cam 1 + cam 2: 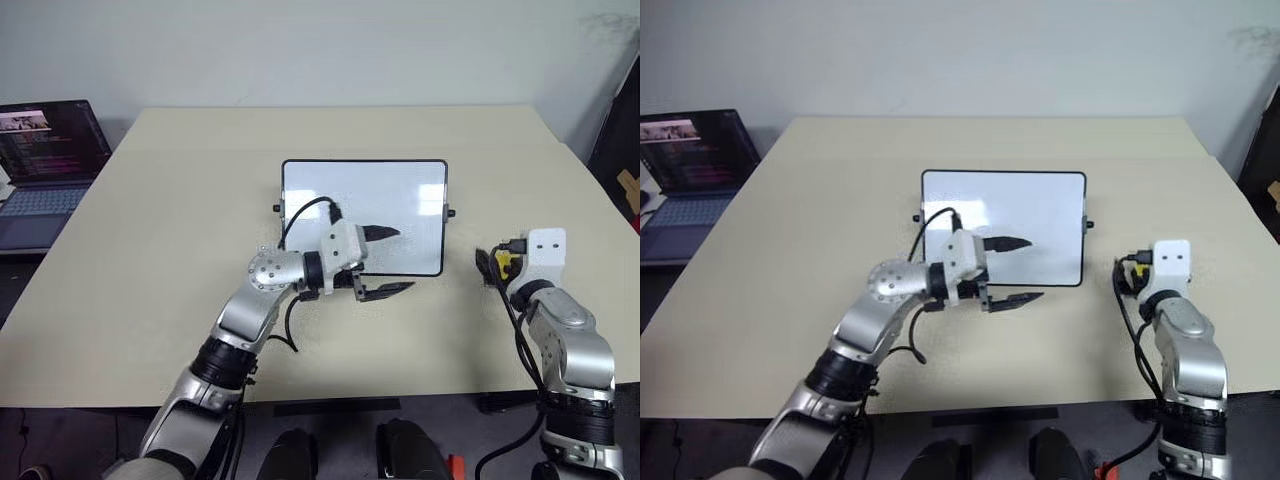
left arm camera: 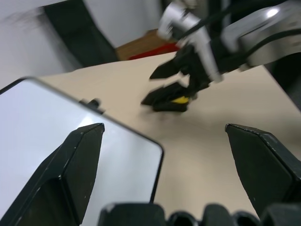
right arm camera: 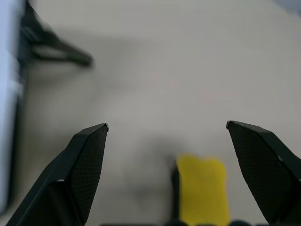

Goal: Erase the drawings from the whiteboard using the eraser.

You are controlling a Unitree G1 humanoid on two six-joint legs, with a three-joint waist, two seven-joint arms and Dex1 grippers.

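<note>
eraser: yellow block on the surface, lower right of frame, between the wide-apart jaws of the right gripper, not held | light, stiff; take it across the short sides | left gripper: jaws apart over whiteboard edge

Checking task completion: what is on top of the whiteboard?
No drawings are visible on the whiteboard. The open left end effector is over its near edge and hides a small patch; glare is the only other thing on it.

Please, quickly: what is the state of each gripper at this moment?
Left gripper: open, holding nothing, at the whiteboard's near edge.
Right gripper: open, holding nothing; the eraser lies on the table between its fingers.
</note>
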